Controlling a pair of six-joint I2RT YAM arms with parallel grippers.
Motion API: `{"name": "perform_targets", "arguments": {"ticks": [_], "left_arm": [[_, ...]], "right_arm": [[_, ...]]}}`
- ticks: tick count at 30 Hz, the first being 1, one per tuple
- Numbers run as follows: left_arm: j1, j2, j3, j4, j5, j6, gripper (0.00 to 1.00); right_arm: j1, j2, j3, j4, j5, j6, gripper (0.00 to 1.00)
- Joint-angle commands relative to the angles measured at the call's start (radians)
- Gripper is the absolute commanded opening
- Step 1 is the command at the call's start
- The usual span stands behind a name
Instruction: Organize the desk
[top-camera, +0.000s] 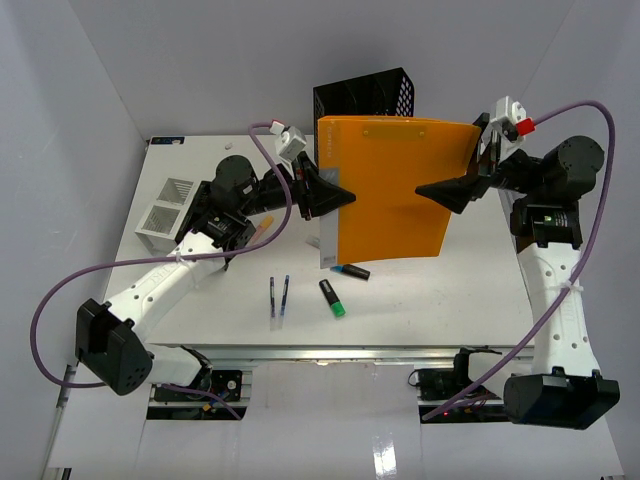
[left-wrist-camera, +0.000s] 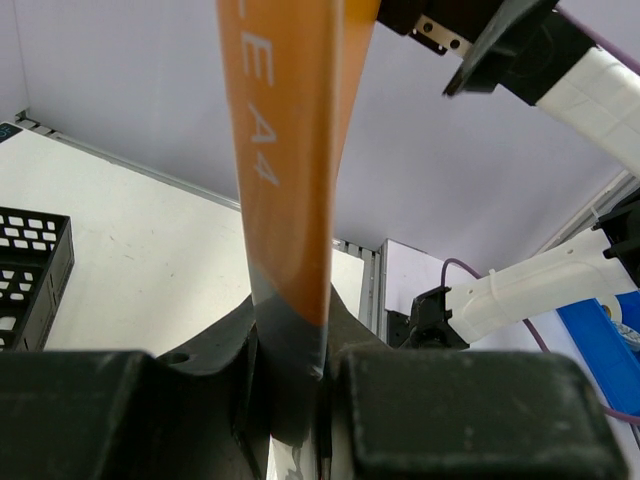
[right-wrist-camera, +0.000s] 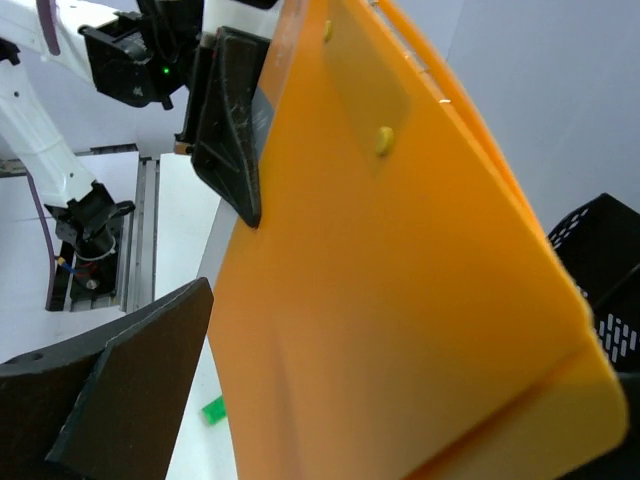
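Observation:
The desk (top-camera: 470, 300) is a white tabletop with a metal rail along its front edge. Above its middle an orange folder (top-camera: 395, 185) hangs upright. My left gripper (top-camera: 335, 195) is shut on the folder's grey-taped left edge (left-wrist-camera: 290, 330), and its pads (left-wrist-camera: 400, 420) press on both sides there. At the folder's right edge my right gripper (top-camera: 435, 195) stands open, with the sheet (right-wrist-camera: 400, 300) lying between its fingers. One finger (right-wrist-camera: 130, 390) stays just off the orange face. The other finger is hidden behind the folder.
A black mesh file holder (top-camera: 365, 95) stands at the back, behind the folder. A white slotted organizer (top-camera: 168, 212) sits at the left. Two blue pens (top-camera: 279, 296), a green highlighter (top-camera: 332, 298) and a blue-tipped marker (top-camera: 352, 270) lie near the front.

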Motion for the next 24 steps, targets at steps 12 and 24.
{"name": "perform_targets", "arguments": {"ticks": [12, 24], "left_arm": [[0.008, -0.020, 0.041, 0.019, -0.028, 0.006, 0.00], [0.016, -0.067, -0.024, -0.006, -0.157, 0.014, 0.61]], "right_arm": [[0.033, -0.048, -0.092, -0.226, -0.011, -0.284, 0.23], [0.033, -0.062, -0.085, -0.226, 0.012, -0.316, 0.08]]}}
